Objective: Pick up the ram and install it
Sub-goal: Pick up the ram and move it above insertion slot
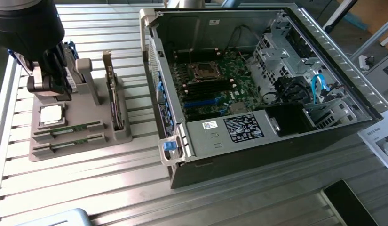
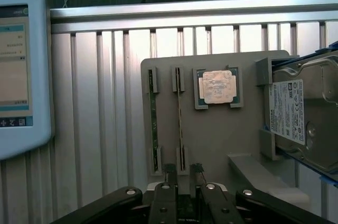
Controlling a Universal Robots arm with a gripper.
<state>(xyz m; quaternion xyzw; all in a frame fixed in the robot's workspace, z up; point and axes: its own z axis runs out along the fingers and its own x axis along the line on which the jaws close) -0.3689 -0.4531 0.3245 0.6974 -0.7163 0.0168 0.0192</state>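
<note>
gripper hangs over parts holder, ram untouched in its slot

gripper [image 2: 184, 171] fingers stand apart with nothing between them, hovering well above the grey parts holder [image 2: 211, 139]. in the wrist view the two fingertips [image 2: 170, 170] flank the end of the slot that carries the ram [image 2: 179, 121], but they are well above it and do not touch it. the ram lies on edge in that slot, a thin green strip running the length of the holder. a second ram stick [image 2: 153, 121] sits in the parallel slot just beside it, on the side away from the processor chip [image 2: 217, 86]. the chip lies flat in its own recess on the ram's other side. past the chip a hard drive [image 2: 303, 113] leans in the holder's brackets.

in the exterior view the gripper [image 1: 54, 94] is at the holder's far end, towards the exterior view's left, with the ram [image 1: 77, 128] and the other stick [image 1: 69, 144] lying nearer the camera. an expansion card [image 1: 111, 89] stands upright along the holder's edge. well apart, on the exterior view's right, an open computer case [image 1: 319, 52] lies on its side with the motherboard [image 1: 212, 89] exposed. everything rests on a ribbed metal table [image 1: 118, 188]. a tablet screen [image 2: 21, 71] lies on the table beside the holder.
</note>
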